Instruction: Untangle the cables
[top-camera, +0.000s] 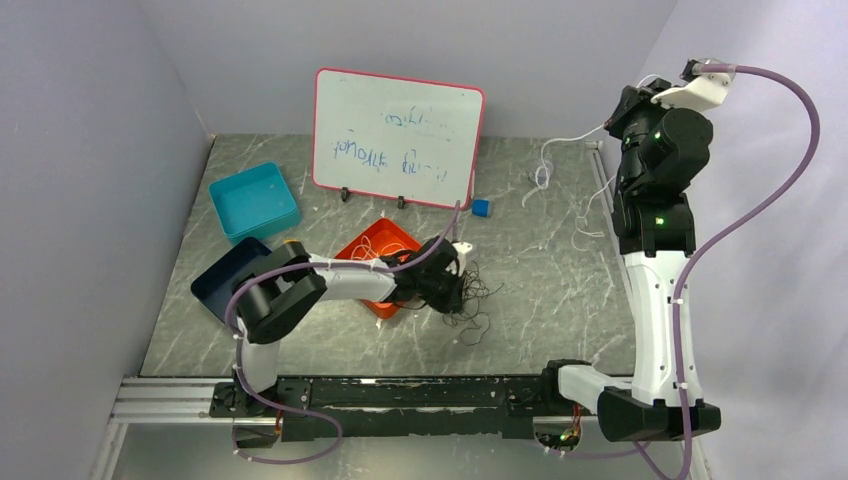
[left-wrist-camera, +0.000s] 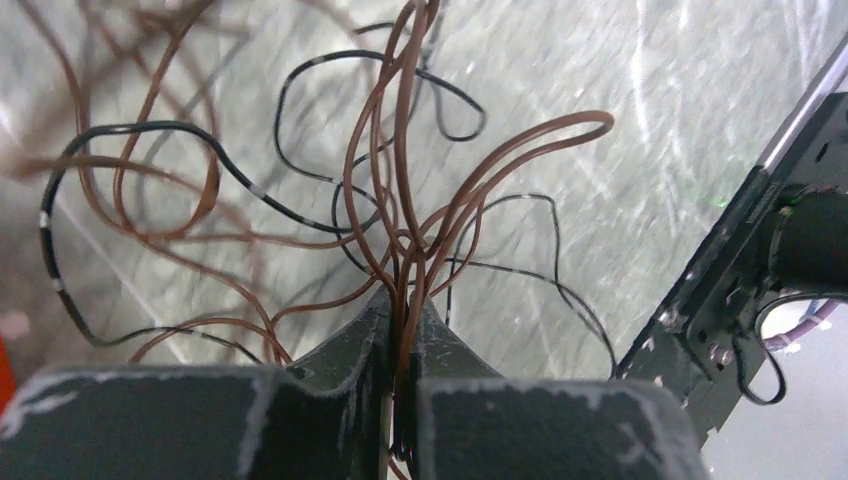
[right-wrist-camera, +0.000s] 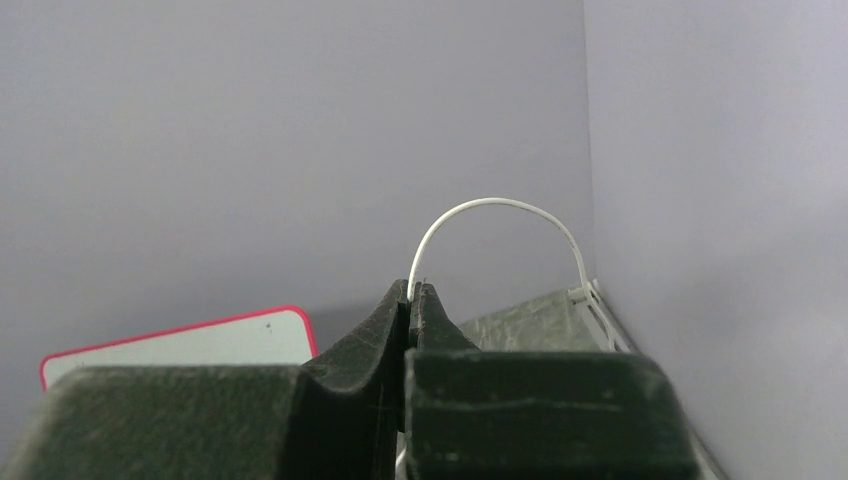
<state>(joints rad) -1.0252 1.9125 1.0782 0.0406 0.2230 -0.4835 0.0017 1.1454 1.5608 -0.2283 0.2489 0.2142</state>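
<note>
A tangle of thin brown and black cables (top-camera: 470, 300) lies on the table just right of my left gripper (top-camera: 452, 283). In the left wrist view, my left gripper (left-wrist-camera: 403, 300) is shut on several brown cables (left-wrist-camera: 480, 190) that loop up from the jaws. A black cable (left-wrist-camera: 130, 128) with white marks curls around them. My right gripper (top-camera: 614, 124) is raised high at the back right. It is shut on a white cable (top-camera: 545, 165) that hangs down to the table. In the right wrist view, the white cable (right-wrist-camera: 490, 203) arcs out of my closed right gripper (right-wrist-camera: 412, 290).
A whiteboard (top-camera: 398, 135) stands at the back. A teal bin (top-camera: 254, 200) and a dark blue bin (top-camera: 225, 275) sit at the left. An orange tray (top-camera: 378, 245) lies under my left arm. A small blue block (top-camera: 481, 208) sits by the whiteboard.
</note>
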